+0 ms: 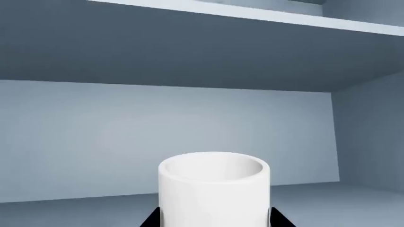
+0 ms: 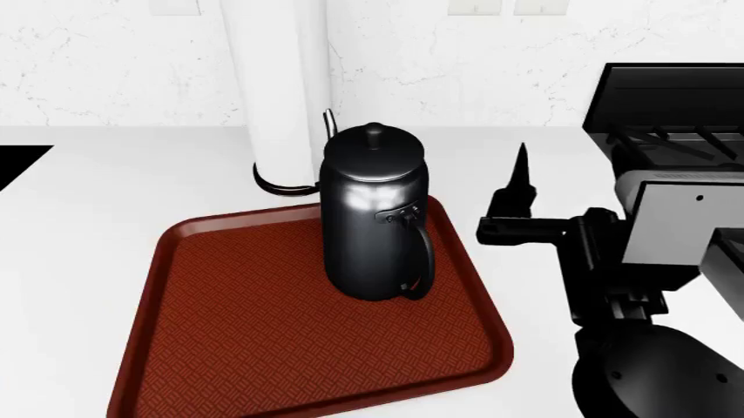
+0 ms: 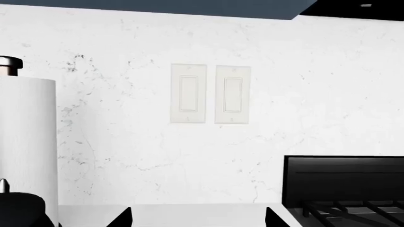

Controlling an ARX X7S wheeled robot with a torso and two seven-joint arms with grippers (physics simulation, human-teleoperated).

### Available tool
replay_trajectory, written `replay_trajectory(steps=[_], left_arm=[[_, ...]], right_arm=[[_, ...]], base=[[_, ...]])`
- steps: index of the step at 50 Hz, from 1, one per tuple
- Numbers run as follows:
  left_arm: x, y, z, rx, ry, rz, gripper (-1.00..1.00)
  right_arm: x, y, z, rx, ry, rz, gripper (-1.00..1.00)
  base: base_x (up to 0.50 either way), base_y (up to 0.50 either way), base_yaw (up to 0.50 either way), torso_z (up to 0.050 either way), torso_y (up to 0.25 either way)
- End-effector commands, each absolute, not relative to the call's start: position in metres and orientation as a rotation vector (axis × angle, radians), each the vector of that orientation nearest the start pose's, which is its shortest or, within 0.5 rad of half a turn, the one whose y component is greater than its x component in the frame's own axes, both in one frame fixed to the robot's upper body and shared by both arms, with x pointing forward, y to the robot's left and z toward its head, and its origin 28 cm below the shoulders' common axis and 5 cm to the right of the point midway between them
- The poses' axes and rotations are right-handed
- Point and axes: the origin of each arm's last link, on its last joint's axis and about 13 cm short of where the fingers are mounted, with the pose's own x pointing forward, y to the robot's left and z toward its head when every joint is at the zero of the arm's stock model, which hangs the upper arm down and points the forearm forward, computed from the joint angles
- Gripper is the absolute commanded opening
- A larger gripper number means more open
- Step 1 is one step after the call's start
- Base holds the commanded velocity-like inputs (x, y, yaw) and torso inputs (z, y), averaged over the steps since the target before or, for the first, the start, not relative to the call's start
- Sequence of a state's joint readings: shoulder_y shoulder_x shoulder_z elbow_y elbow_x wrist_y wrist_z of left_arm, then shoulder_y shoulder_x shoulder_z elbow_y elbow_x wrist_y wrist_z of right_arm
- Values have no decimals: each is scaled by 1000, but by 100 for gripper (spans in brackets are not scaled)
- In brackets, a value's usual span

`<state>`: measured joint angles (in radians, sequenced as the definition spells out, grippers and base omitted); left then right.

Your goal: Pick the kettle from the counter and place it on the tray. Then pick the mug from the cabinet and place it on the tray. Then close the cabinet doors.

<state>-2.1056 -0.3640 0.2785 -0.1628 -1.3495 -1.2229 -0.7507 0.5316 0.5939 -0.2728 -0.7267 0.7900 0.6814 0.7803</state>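
Kettle (image 2: 375,213) stood upright on the tray (image 2: 221,348); that part was done. Left gripper (image 1: 215,222) was inside the cabinet, jaw tips flanking the mug (image 1: 213,188), though I couldn't tell whether they gripped it. Right gripper (image 2: 520,198) idled over the counter (image 2: 104,174), jaws parted, empty. I judged best: centre, squeeze, lift straight.

The kettle (image 2: 375,213) is glossy black, with pale glints on its shoulder, and it stands on a dark red tray (image 2: 233,348) embossed with a fine diamond pattern. The counter (image 2: 104,174) is plain white. At the kettle's 11 o'clock rises a white cylinder (image 2: 279,78) with a black base ring. The wall (image 3: 126,118) is white with faint grey speckles and carries two cream switch plates (image 3: 211,93). The stovetop (image 2: 674,104) at 2 o'clock is black. The mug (image 1: 215,189) is plain white inside a blue-grey cabinet (image 1: 158,127).
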Motion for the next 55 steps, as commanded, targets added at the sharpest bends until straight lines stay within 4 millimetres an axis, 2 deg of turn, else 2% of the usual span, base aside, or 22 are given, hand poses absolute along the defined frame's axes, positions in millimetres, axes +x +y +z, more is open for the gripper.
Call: replay_trajectory(steps=[1,8,18,32,46,55], left_arm=[[163,225,519,-18,-537,-174,-100],[146,231,505,-6,-540,-150,-100],[138,239,463,4,-460,-131,-100],[174,243,406,39,-372,-78,-100],[196,247,369,38,-297,-57,-100],[213,243,348,33,-248,-64,-100]], right_arm=[[223,-109,209,-47,-279,-66,100],[223,-109,209,-50,-282,-68,100],[221,-111,213,-54,-301,-92,100],[214,-113,226,-76,-343,-124,100],[216,-112,229,-82,-366,-134,100],[216,-117,243,-57,-408,-179,100]], base=[[0,0,0,0,0],[0,0,0,0,0],[0,0,0,0,0],[0,0,0,0,0],[0,0,0,0,0],[0,0,0,0,0]])
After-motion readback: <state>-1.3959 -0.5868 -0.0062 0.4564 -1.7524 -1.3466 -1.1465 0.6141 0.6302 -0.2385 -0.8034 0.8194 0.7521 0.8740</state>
